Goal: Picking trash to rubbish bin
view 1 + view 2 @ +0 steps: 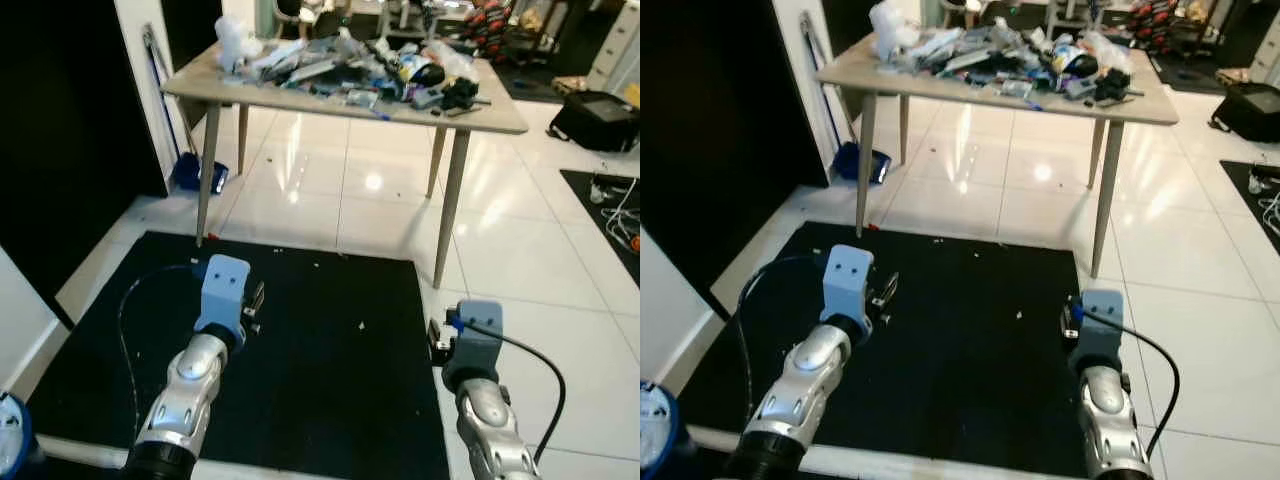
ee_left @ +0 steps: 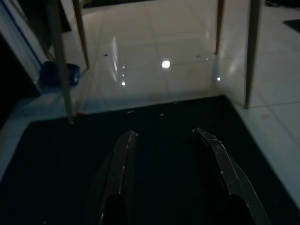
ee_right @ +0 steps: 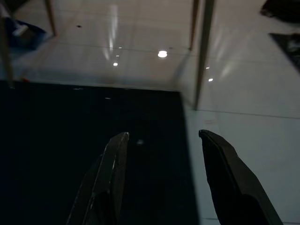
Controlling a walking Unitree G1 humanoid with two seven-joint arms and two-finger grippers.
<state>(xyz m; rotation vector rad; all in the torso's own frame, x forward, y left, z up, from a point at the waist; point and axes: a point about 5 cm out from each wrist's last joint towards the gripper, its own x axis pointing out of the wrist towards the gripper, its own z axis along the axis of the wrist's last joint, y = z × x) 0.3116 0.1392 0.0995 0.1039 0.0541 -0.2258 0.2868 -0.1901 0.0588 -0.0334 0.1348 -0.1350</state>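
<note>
Ahead, the flat black floor mat (image 1: 320, 340) lies open, with only small pale specks (image 1: 361, 324) scattered on it. Beyond it, the slanted wooden legs (image 1: 449, 205) of the light wood surface (image 1: 500, 115) flank a passage of glossy white tile floor (image 1: 330, 195). A black wall (image 1: 70, 130) closes the left side.
</note>
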